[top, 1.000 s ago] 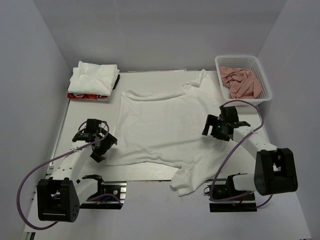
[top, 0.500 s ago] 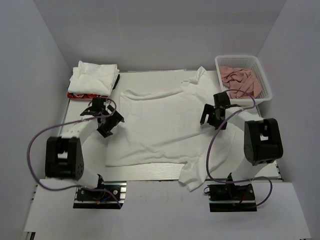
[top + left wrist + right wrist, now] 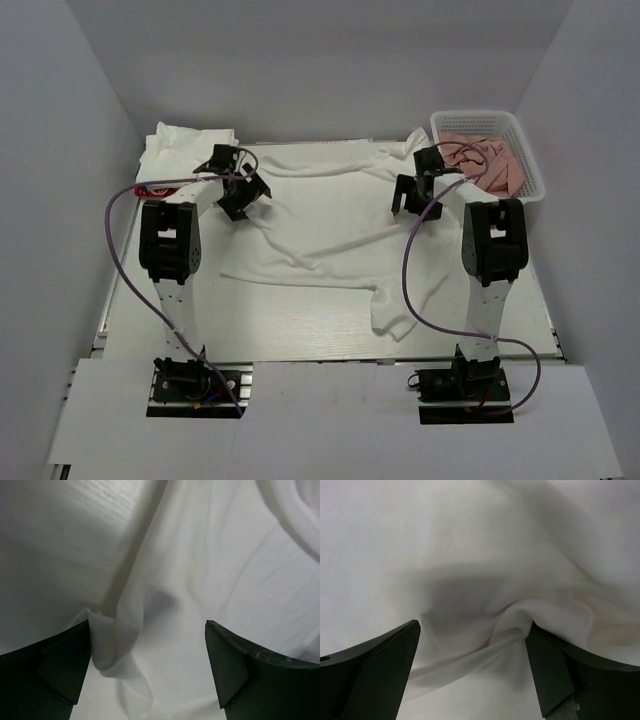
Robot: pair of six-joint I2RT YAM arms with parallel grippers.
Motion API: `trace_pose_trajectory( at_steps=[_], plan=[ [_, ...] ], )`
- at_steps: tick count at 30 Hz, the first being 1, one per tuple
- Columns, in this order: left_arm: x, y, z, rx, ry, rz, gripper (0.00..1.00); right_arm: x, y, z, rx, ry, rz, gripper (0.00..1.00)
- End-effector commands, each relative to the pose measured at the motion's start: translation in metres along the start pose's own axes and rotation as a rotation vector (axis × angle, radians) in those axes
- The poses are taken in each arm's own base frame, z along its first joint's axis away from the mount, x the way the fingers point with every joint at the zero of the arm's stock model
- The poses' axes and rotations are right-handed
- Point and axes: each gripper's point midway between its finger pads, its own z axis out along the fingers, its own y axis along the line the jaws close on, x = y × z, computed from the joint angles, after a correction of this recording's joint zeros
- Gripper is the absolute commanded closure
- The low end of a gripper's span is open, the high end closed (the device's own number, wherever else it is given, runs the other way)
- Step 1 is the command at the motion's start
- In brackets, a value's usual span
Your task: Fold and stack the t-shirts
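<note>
Moved out to the t-shirt (image 3: pixel 330 215), left fingers (image 3: pixel 50 675) and right fingers (image 3: pixel 375 670) gape astride cloth ridges, needing to pinch for folding.

Right, a basket (image 3: pixel 472 117); left, folded stack (image 3: pixel 180 150) — near table (image 3: pixel 290 320) open.

left arm (image 3: pixel 168 240) and right arm (image 3: pixel 492 245): black boxy joint housings on pale grey links, each trailing a looping purple cable (image 3: pixel 404 275). black bases (image 3: pixel 190 385) with small wiring. left gripper (image 3: pixel 148 625) and right gripper (image 3: pixel 472 625) have dark matte wedge-shaped fingers (image 3: pixel 60 672) with bevelled inner faces.
</note>
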Motion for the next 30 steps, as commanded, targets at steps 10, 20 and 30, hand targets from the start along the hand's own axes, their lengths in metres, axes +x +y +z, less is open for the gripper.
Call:
trace_pose_trajectory(
  at_steps=[10, 20, 30],
  plan=[
    [0.006, 0.021, -0.106, -0.048, -0.173, 0.09, 0.0, 0.004, 0.065, -0.1, -0.248, -0.199, -0.282, 0.1],
    [0.068, 0.087, -0.158, -0.117, -0.196, 0.058, 0.0, 0.194, 0.029, -0.169, -0.162, 0.019, -0.194, 0.1],
    [0.111, 0.132, -0.156, -0.177, -0.143, -0.007, 0.0, 0.318, 0.004, -0.181, -0.147, 0.305, -0.2, 0.1]
  ],
)
